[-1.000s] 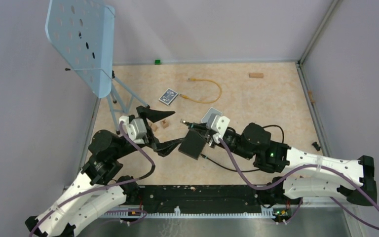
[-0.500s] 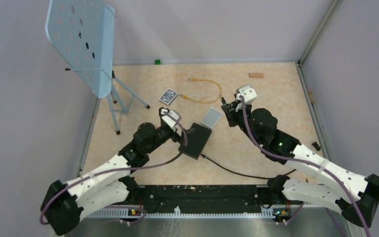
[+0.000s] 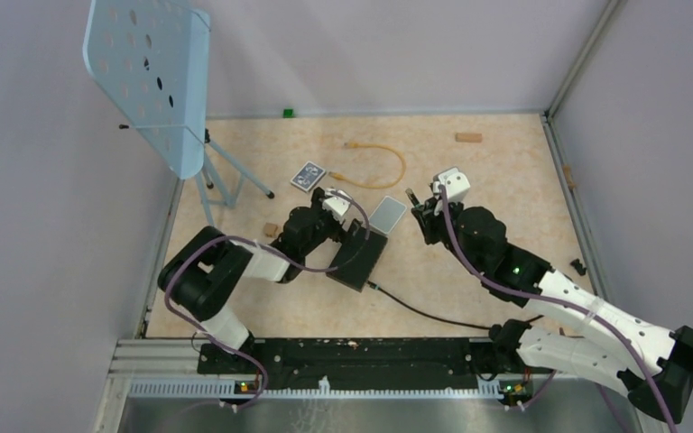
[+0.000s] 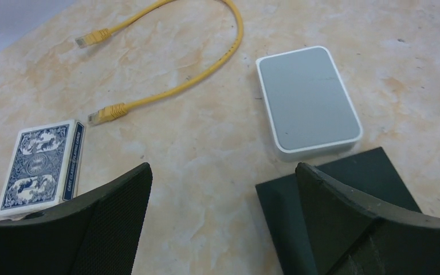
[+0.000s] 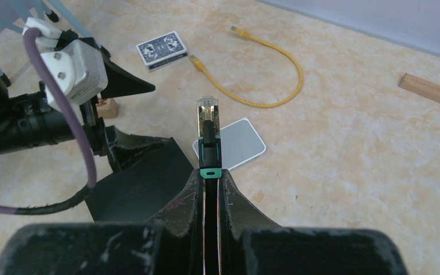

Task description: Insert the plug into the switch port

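The grey card lies between the plug in your right fingers and the black box, just beside the box's far end. Your left fingers, spread wide, crowd that end too. The yellow cable and card deck lie farther back. Right of the grey card the surface gives open room. Which edge holds the port is hard to tell.

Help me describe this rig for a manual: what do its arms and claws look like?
The left arm and right arm each have white lower links, black joints toward the wrist, a looping purple cable and a white wrist box. The left claw and right claw have matte black wedge-shaped fingers.
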You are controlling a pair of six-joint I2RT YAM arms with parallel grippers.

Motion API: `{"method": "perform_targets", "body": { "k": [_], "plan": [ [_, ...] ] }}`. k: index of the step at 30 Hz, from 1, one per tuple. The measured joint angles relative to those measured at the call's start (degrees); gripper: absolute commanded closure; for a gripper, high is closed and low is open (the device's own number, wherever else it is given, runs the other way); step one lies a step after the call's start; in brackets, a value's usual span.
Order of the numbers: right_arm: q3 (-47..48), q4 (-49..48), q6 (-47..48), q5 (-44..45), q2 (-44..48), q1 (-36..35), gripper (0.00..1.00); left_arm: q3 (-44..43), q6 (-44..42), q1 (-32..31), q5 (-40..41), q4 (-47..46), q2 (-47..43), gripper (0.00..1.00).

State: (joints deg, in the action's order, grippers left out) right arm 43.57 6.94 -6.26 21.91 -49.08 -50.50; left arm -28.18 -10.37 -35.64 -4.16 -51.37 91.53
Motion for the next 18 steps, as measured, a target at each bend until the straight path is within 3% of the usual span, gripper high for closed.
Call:
{"method": "perform_targets", "body": {
  "k": [5, 18],
  "plan": [
    [-0.1, 0.5, 0.0, -0.5, 0.2, 0.7, 1.00, -4.3, 1.7, 3.7, -4.2, -6.5, 8.9, 0.01],
    [-2.0, 0.4, -1.0, -4.0, -1.7, 4.2, 1.00, -17.5, 12.3, 8.2, -10.8, -5.2, 16.9, 0.01]
  ]
}}
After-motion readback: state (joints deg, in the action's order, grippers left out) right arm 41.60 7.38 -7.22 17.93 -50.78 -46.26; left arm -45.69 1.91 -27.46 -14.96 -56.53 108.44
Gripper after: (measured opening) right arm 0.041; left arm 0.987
